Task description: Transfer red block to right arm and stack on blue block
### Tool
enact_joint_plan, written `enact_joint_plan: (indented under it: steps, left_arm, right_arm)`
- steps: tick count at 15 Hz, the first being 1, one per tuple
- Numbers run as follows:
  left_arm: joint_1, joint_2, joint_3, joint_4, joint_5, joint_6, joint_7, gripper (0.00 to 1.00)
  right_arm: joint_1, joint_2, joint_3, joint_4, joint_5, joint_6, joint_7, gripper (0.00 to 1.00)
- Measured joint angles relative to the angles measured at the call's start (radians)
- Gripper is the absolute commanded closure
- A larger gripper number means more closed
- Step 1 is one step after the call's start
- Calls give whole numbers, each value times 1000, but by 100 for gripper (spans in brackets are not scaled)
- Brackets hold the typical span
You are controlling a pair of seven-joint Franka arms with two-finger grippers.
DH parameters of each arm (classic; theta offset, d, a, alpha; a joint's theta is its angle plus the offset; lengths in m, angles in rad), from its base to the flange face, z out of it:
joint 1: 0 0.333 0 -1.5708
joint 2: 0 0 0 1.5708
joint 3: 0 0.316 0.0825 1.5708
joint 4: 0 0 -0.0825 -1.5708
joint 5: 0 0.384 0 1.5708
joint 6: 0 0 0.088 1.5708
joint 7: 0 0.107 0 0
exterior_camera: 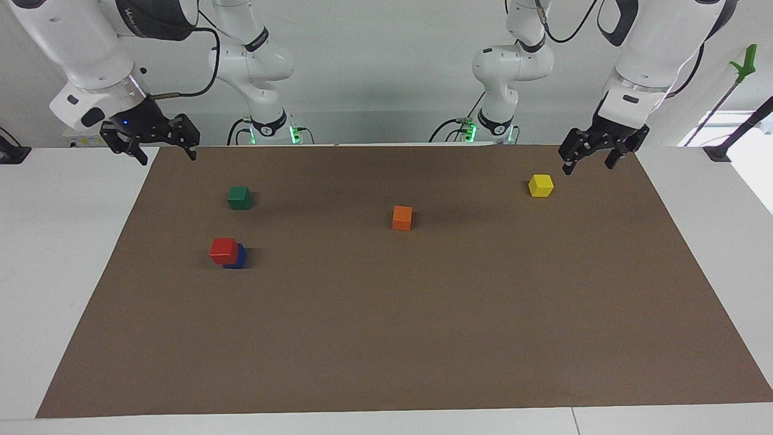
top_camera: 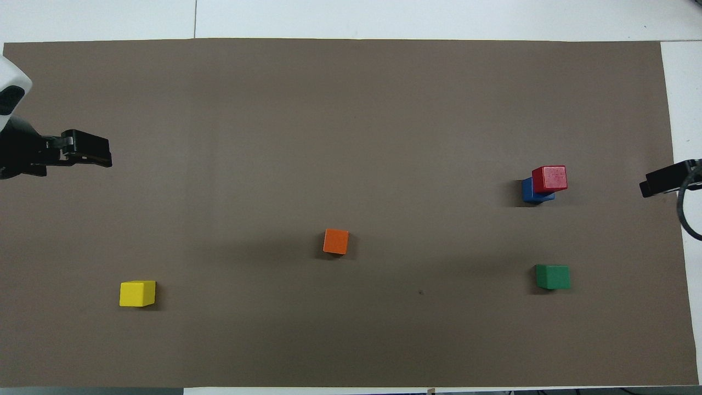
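The red block (exterior_camera: 223, 249) sits on top of the blue block (exterior_camera: 239, 258) on the brown mat, toward the right arm's end of the table. The red block covers most of the blue one. The stack also shows in the overhead view: the red block (top_camera: 550, 178), the blue block (top_camera: 530, 193). My right gripper (exterior_camera: 167, 156), with its blue light, hangs open and empty over the mat's corner by its own base, not far from the stack; it shows at the overhead view's edge (top_camera: 661, 184). My left gripper (exterior_camera: 589, 164) hangs open and empty above the mat's left edge.
A green block (exterior_camera: 240, 197) lies nearer to the robots than the stack. An orange block (exterior_camera: 402, 217) lies near the mat's middle. A yellow block (exterior_camera: 541, 185) lies at the left arm's end, nearer to the robots than the left gripper. The brown mat (exterior_camera: 423, 338) covers the white table.
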Motion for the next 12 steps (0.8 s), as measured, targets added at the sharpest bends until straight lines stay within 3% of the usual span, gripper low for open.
enact_joint_plan:
  steps: [12]
  left_arm:
    - [0, 0, 0, 0, 0, 0, 0, 0]
  right_arm:
    - [-30, -19, 7, -9, 0, -26, 0, 0]
